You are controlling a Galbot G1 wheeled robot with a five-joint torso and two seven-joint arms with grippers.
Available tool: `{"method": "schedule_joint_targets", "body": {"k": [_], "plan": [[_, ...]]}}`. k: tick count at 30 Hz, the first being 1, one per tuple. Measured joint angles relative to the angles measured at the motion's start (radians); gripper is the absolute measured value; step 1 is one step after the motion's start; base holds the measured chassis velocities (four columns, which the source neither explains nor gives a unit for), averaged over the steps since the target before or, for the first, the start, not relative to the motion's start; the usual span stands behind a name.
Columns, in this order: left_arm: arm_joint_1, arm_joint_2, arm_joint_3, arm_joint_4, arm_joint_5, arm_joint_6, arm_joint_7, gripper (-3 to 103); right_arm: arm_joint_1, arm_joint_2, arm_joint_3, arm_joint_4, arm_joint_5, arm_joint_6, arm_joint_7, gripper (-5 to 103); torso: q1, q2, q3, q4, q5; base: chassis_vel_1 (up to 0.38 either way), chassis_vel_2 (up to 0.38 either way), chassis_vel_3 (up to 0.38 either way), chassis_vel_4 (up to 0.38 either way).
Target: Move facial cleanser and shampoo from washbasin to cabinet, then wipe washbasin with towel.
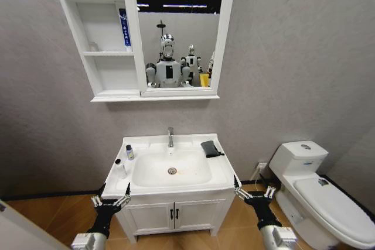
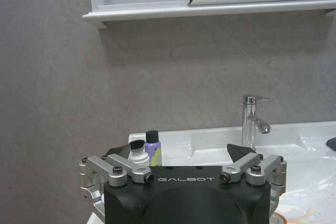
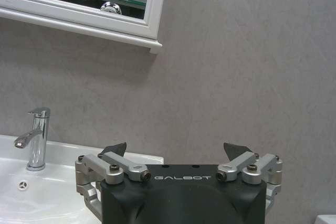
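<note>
Both grippers sit at the bottom edge of the head view, low in front of the vanity: the left gripper (image 1: 109,202) at lower left, the right gripper (image 1: 253,194) at lower right. Each has its fingers spread wide with nothing between them, and the wrist views show the same, black pads well apart over bare air.

Between them, in the lower middle of the frame, is the washbasin (image 1: 222,175). On its left rim stand two small bottles, close together: a white bottle with a black cap (image 1: 119,168) nearer the front, and a lilac bottle with a black cap (image 1: 129,152) just behind it. Which one is the cleanser and which the shampoo I can't tell from here. They look like light, stiff plastic, smooth and probably a bit slick on a wet sink, and narrow enough to tip if nudged. I would take each by the middle of its body, below the cap, squeezing across the width.

Right of the tap (image 1: 170,136), on the back right rim, lies the towel (image 1: 211,149), dark, folded and limp. It should bunch up when pinched, so a grip from above on the thick fold seems best.

Up in the upper left of the frame hangs the cabinet (image 1: 104,73), with its open shelves beside the mirror; a blue tube (image 1: 125,28) already stands on one shelf.
</note>
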Motion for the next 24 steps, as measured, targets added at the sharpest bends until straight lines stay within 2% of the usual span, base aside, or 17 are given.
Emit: {"method": "schedule_joint_targets", "body": {"k": [9, 15, 24], "plan": [[0.008, 0.004, -0.008, 0.01, -0.001, -0.014, 0.003, 100, -0.021, 0.014, 0.005, -0.001, -0.014, 0.031, 0.012, 100, -0.001, 0.0, 0.0, -0.0001, 0.0, 0.0, 0.0, 0.0, 0.0], [-0.001, 0.003, -0.006, 0.019, 0.002, -0.028, 0.003, 100, -0.015, 0.014, 0.002, -0.001, -0.017, 0.03, 0.021, 100, 0.0, 0.0, 0.0, -0.0001, 0.0, 0.0, 0.0, 0.0, 0.0], [-0.004, 0.007, -0.004, 0.035, -0.002, -0.016, 0.009, 100, -0.004, 0.01, 0.001, -0.01, -0.013, 0.011, 0.022, 100, 0.0, 0.0, 0.0, 0.0, 0.0, 0.0, 0.0, 0.0, 0.0]]}}
